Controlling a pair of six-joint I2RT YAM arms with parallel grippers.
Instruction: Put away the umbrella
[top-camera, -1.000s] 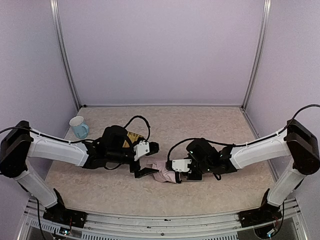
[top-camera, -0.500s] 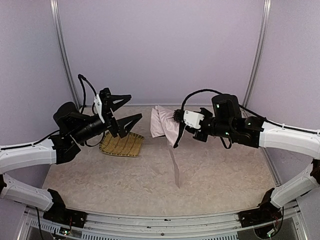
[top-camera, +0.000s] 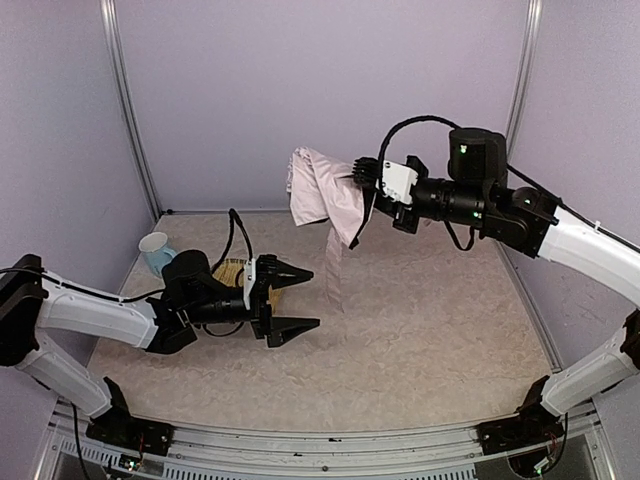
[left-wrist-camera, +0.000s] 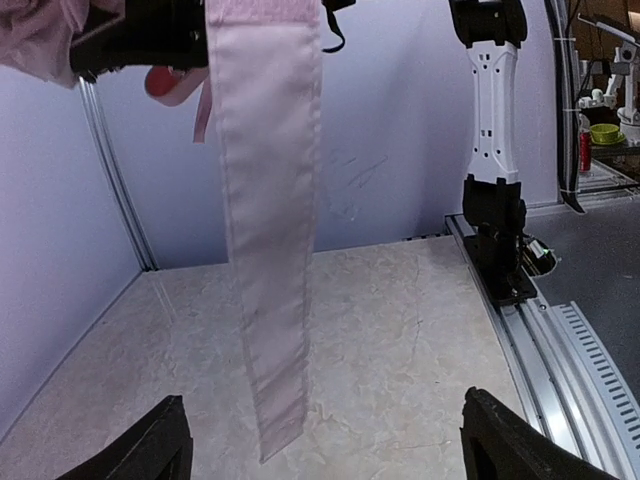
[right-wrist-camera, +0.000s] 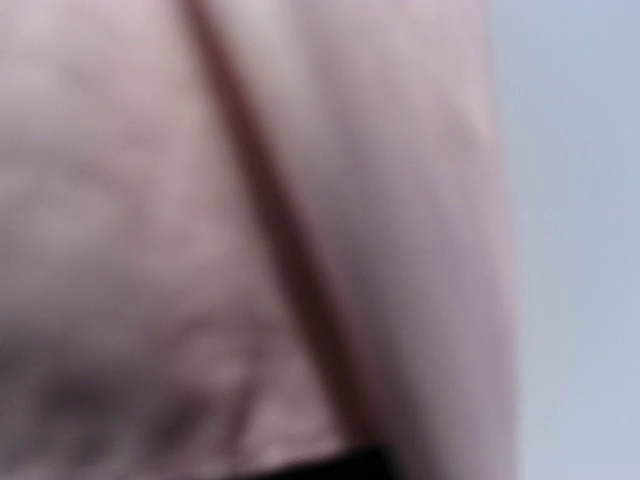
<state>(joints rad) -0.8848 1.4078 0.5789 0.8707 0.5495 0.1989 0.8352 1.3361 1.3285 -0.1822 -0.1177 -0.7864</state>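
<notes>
The umbrella is off the desk, held high at about 12 o'clock of the desk's middle in the top view. It is a bunched pale pink bundle. The right fingers are closed on its right-hand end, and nothing else supports it. The right wrist view is filled with blurred pink fabric and gives no detail of the grip. A long flat strip of fabric hangs straight down from the bundle. Whether it is a sleeve or a loose panel cannot be told. Its lower end is well above the desk. The left fingers are spread wide and empty, well above the desk near its middle. They point toward the strip, which hangs between their tips in the left wrist view, apart from both. A pale blue cup stands at about 9 o'clock. A woven yellow tray lies beside it, mostly hidden by the left arm. Judgement: the step in hand is presenting the raised umbrella so the second arm can take the loose fabric, and stowing has not begun. The next move calls for the left fingers to advance and close on the strip near its lower end. The fabric is limp and thin and may swing or slip out.
</notes>
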